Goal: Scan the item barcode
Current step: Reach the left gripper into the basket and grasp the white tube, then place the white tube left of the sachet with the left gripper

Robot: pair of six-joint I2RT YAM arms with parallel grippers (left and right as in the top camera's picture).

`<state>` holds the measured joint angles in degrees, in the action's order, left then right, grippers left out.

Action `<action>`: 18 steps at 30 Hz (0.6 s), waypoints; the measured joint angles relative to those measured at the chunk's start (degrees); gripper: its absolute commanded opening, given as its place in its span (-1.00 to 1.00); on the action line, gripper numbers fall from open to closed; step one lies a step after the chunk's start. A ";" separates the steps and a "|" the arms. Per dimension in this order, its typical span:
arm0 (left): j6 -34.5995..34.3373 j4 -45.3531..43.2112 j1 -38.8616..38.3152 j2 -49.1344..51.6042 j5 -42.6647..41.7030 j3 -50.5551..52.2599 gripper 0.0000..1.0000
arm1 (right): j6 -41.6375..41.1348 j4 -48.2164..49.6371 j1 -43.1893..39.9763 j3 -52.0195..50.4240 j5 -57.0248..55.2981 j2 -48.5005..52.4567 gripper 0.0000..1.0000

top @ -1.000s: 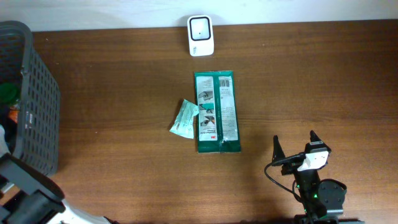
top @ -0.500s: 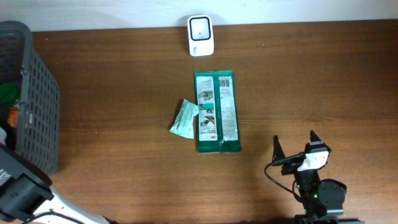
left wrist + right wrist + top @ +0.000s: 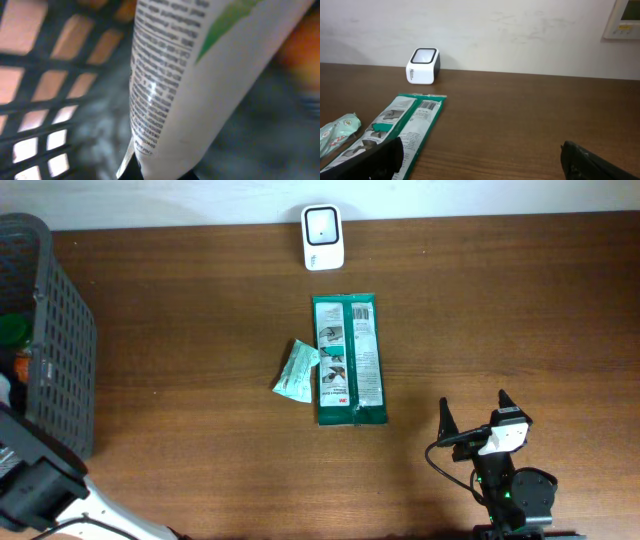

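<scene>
Right, the change is on the left side: the left gripper was wide open a second ago and its jaws are now pressed together, down inside the black mesh basket. The left wrist view is filled by a white tube with fine print and a green stripe. Its crimped end runs straight down to the fingers at the bottom edge, so I read this as a pinch on the tube. The contact itself is too close and dark to see cleanly.

The left arm has shifted slightly at the basket's near corner in the overhead view. Nothing else has moved:
- The white scanner is still at the far edge of the table.
- The long green packet lies in the middle, with a small pale-green sachet touching its left side.
- The right gripper stays parked near the front edge, fingers spread, holding nothing.

What it means: the item looks grabbed, so the pick step is probably done, but the tube is still in the basket, well apart from the scanner. I can't make out a barcode on the face I can see, only text. Next comes lifting clear of the mesh and carrying it across to the scanner window. The main risk is a slick tube held by its thin end swinging or slipping on the way out.
</scene>
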<state>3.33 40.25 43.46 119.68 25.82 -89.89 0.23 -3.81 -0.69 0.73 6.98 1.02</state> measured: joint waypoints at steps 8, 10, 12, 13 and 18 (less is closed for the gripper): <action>-0.59 -2.38 -9.70 -17.00 -6.93 -4.48 -1.00 | 0.02 0.00 0.00 0.00 0.00 0.00 0.97; -0.98 -4.17 -10.40 -22.62 -7.06 -5.38 -1.00 | 0.00 0.00 0.00 0.00 0.00 0.00 0.97; -1.73 -5.77 -11.02 -29.29 -7.04 -6.14 -1.00 | 0.00 0.00 0.00 0.00 0.00 0.00 0.97; -2.10 -6.10 -11.30 -30.97 -7.23 -6.32 -1.00 | -0.02 0.00 0.00 0.00 -0.02 0.00 0.97; -3.85 -5.90 -15.41 -40.50 -14.36 -6.38 -1.00 | 0.00 0.00 0.00 0.00 0.00 0.00 0.97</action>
<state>-0.51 34.35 28.05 79.18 11.46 -96.27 0.23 -3.81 -0.69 0.73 6.98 1.02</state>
